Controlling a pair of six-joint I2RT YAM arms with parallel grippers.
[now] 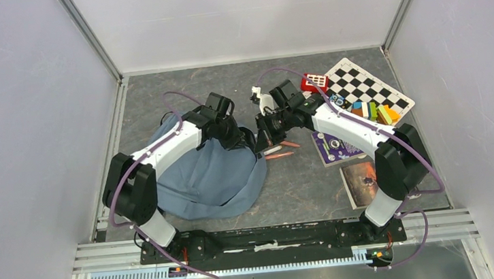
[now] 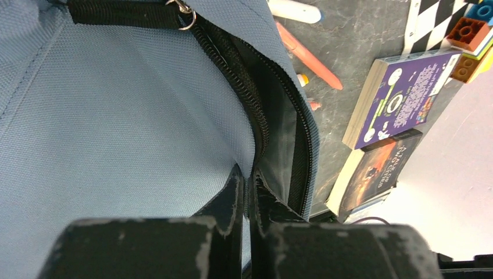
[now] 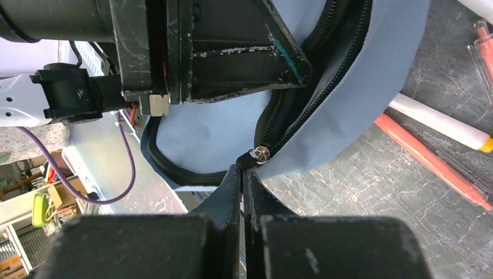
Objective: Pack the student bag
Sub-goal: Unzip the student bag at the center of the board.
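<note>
View from above a grey stone-patterned desk [image 1: 297, 193] with two robot arms reaching inward. A large blue-grey bag [image 1: 207, 177] lies flat on the left half of the desk, under the left arm, with its opening facing the middle.

The left hand [image 2: 247, 175] is clenched on the edge of the bag's opening, pinching the fabric beside the black zipper [image 2: 241, 87]. The zipper is parted, showing a dark gap into the bag.

The right hand [image 3: 242, 170] is also clenched, its tips gripping the zipper pull [image 3: 260, 154], a small metal ring at the end of the zipper track. The two hands sit close together at the bag's right edge.

Just right of the bag lie two orange pens [image 1: 279, 151] and a white marker [image 3: 436, 122]. Further right are a purple book [image 1: 335, 150] and a dark-covered book [image 1: 361, 183], touching each other. Behind them are a checkered board [image 1: 369, 87], some coloured building blocks [image 1: 375, 110] and a small red box [image 1: 314, 82].
</note>
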